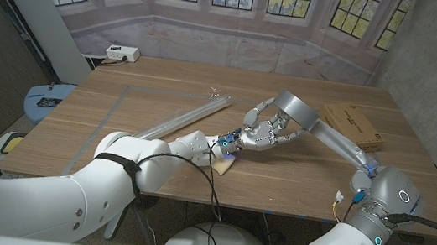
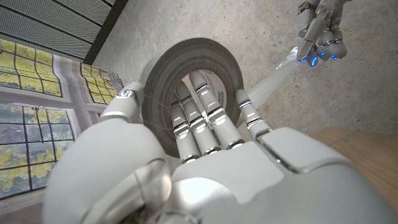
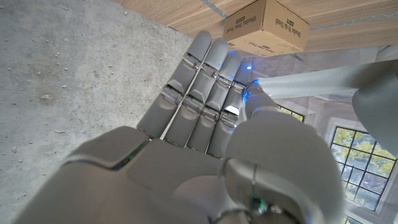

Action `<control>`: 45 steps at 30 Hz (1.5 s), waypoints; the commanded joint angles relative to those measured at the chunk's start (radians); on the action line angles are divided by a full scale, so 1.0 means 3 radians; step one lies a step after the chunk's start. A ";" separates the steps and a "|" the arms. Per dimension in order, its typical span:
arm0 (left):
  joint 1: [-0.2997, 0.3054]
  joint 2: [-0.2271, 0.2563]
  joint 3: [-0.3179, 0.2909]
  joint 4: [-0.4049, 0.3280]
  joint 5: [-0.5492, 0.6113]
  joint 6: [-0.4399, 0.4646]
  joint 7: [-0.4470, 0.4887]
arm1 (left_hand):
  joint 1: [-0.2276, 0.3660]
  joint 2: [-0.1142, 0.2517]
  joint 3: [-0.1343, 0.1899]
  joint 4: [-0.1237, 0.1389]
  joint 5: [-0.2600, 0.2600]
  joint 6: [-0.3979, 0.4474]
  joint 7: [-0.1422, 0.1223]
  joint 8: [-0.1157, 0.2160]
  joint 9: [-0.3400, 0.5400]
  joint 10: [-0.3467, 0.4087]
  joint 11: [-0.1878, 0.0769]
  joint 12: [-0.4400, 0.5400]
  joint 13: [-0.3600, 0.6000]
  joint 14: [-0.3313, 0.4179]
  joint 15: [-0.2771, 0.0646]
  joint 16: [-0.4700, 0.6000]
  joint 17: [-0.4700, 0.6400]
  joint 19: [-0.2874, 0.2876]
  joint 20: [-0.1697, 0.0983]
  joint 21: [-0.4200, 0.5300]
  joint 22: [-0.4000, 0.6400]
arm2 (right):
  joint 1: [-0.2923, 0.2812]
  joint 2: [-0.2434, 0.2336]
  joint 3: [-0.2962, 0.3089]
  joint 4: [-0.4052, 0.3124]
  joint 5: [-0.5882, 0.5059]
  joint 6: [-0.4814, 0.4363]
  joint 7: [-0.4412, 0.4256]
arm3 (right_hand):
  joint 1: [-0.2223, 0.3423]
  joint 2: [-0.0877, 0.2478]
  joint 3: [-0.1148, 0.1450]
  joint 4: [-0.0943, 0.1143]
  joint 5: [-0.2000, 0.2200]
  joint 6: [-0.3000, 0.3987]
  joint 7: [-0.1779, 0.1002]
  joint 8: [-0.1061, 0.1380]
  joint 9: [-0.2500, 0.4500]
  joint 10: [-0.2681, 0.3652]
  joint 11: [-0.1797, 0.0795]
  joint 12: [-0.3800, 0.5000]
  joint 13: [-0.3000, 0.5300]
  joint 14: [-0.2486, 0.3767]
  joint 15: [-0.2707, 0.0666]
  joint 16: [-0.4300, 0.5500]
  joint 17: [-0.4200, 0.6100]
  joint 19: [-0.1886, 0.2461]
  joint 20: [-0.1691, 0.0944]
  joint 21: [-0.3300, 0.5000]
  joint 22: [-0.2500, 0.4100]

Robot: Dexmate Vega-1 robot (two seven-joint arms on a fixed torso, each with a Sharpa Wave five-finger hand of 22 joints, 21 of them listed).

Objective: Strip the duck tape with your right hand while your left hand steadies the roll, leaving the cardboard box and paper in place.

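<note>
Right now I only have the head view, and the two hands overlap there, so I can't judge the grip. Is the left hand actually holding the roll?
Observer: Yes. In the left wrist view the left hand has its fingers through the core of the grey roll, with the thumb on the outside.
Operator: Is any tape off the roll?
Observer: A strip stretches from the roll to the right hand.
Operator: Pinched, or just touching?
Observer: In the right wrist view the thumb sits against the strip's end at the fingertips, so it looks pinched.
</note>
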 commanded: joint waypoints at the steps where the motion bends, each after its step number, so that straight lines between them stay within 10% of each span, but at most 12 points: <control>1: -0.0011 0.0133 0.0745 -0.0018 -0.0729 -0.0053 -0.0028 | 0.0399 0.0422 0.0027 0.0015 -0.0011 0.0016 -0.0044 -0.0001 -0.0004 -0.0001 0.0009 -0.0014 0.0014 -0.0017 0.0014 -0.0020 0.0003 0.0027 0.0003 -0.0017 0.0004 | -0.0157 0.0059 0.0095 -0.0069 0.0127 0.0087 -0.0245 | 0.0029 -0.0002 -0.0005 0.0005 0.0014 0.0038 -0.0008 -0.0005 0.0012 0.0027 -0.0005 -0.0016 0.0007 0.0030 -0.0040 -0.0014 0.0008 0.0006 0.0006 0.0024 0.0012; 16: -0.0050 0.0292 0.1459 -0.0030 -0.1502 -0.0134 -0.0028 | 0.0381 0.0429 0.0040 0.0012 -0.0018 0.0005 -0.0043 -0.0012 -0.0004 -0.0014 0.0018 -0.0026 0.0029 -0.0025 0.0023 -0.0026 0.0007 0.0039 0.0006 -0.0041 0.0005 | -0.0184 0.0060 0.0120 -0.0087 0.0080 0.0069 -0.0233 | 0.0037 -0.0002 -0.0008 0.0004 0.0014 0.0040 -0.0004 -0.0008 0.0014 0.0029 -0.0005 -0.0024 0.0018 0.0030 -0.0037 -0.0031 0.0011 0.0001 0.0008 0.0025 0.0012; 45: -0.0050 0.0288 0.1421 0.0019 -0.1524 -0.0146 -0.0028 | 0.0338 0.0442 0.0068 0.0012 -0.0030 -0.0016 -0.0059 -0.0027 -0.0003 -0.0067 0.0028 -0.0062 0.0052 -0.0025 0.0045 -0.0032 0.0015 0.0055 0.0021 -0.0091 0.0007 | -0.0275 0.0273 0.0249 -0.0100 -0.0276 0.0200 -0.0006 | 0.0056 0.0001 -0.0011 0.0002 0.0014 0.0046 -0.0005 -0.0013 0.0016 0.0042 0.0004 -0.0041 0.0029 0.0044 -0.0039 -0.0048 0.0028 -0.0006 0.0008 0.0025 0.0012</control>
